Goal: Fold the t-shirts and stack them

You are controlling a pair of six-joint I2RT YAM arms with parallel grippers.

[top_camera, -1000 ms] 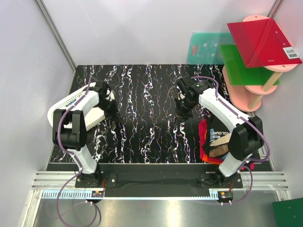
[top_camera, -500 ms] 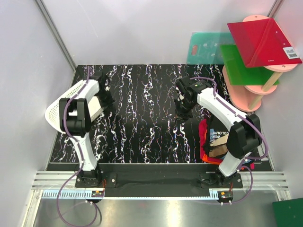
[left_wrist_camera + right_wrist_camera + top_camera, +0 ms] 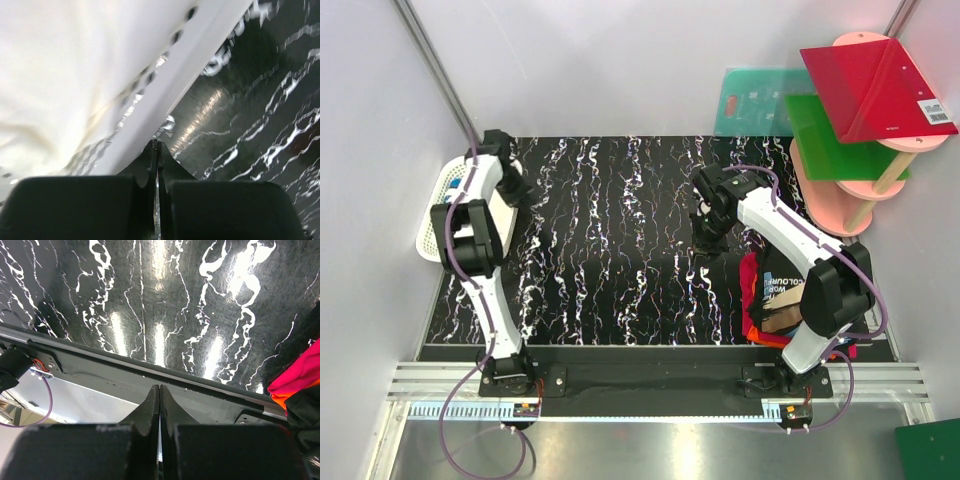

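Lying in a heap at the near right of the black, white-veined table (image 3: 620,200), the soft cloth t-shirts (image 3: 775,295) show black, red and orange layers, one with white lettering. The right gripper (image 3: 159,389) hangs over bare tabletop just left of that pile, jaws pressed fully together with nothing between them. The left gripper (image 3: 155,146) is at the table's far left beside the white plastic lattice basket (image 3: 438,215), likewise closed tight and empty. Its tips sit right at the basket's perforated rim, possibly touching, though the wrist view is too blurred to be sure.
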